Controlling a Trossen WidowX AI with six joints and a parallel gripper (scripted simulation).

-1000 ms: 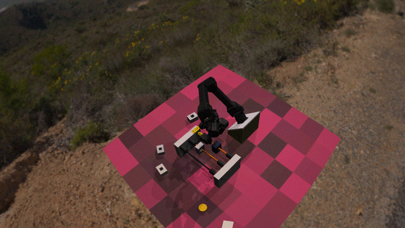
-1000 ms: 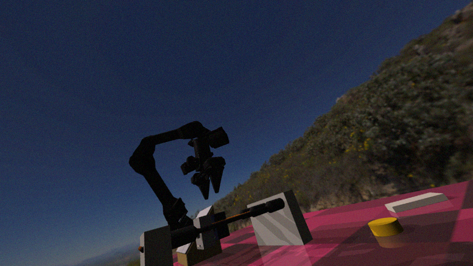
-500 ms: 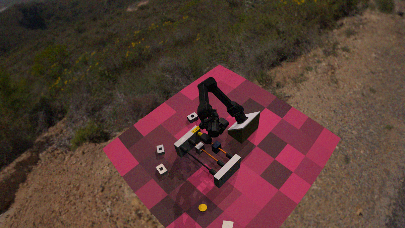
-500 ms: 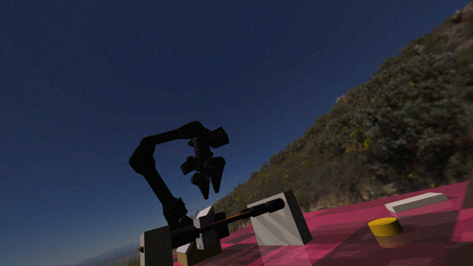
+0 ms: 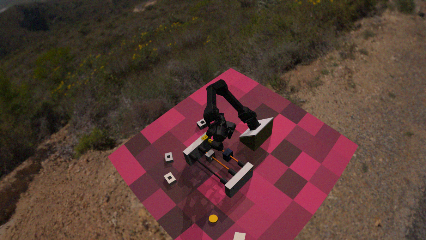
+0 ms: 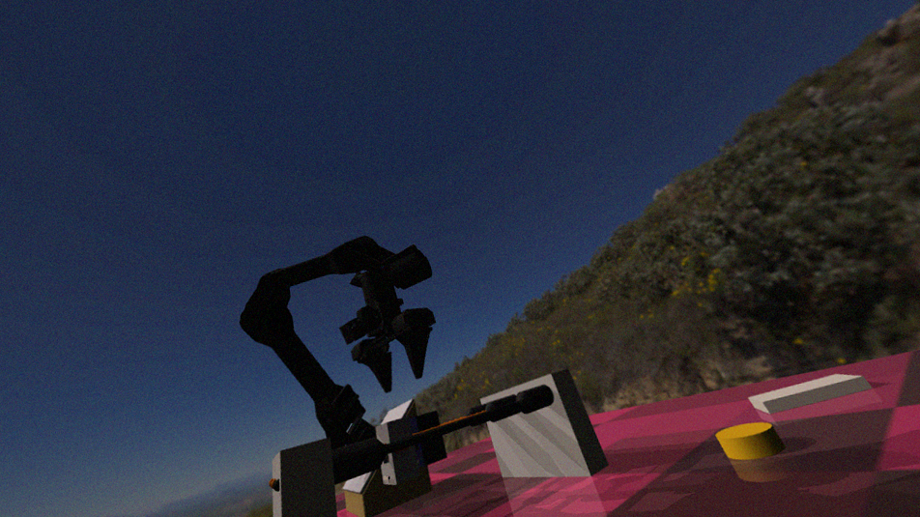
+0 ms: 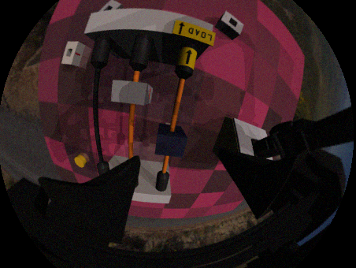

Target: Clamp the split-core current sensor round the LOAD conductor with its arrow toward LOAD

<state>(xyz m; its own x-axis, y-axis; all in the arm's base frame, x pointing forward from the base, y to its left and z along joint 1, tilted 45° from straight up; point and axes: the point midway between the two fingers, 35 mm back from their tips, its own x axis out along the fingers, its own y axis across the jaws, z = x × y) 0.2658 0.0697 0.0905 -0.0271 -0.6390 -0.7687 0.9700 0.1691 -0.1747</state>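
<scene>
The dark blue sensor (image 5: pixel 227 154) (image 6: pixel 431 435) (image 7: pixel 170 143) sits around the orange LOAD conductor (image 7: pixel 178 103) (image 5: pixel 236 159), which enters one side and leaves the other. Its jaws look together, but the latch and any arrow on it cannot be made out. The yellow LOAD marker (image 7: pixel 197 33) (image 5: pixel 204 137) is on the end block, and a yellow sleeve (image 7: pixel 187 57) with an arrow is on the conductor's end nearest it. My gripper (image 6: pixel 402 383) (image 7: pixel 181 156) is open and empty, raised well above the conductors and apart from the sensor.
A grey sensor (image 5: pixel 210 154) (image 6: pixel 397 451) (image 7: pixel 126 92) is on the middle conductor; a black cable (image 7: pixel 95 102) runs beside it. Small white blocks (image 5: pixel 168 157) (image 5: pixel 169 178) (image 5: pixel 202 123) stand around the rack. A yellow disc (image 5: pixel 213 218) (image 6: pixel 750 443) and white slab (image 5: pixel 239 236) (image 6: pixel 808 392) lie farther off.
</scene>
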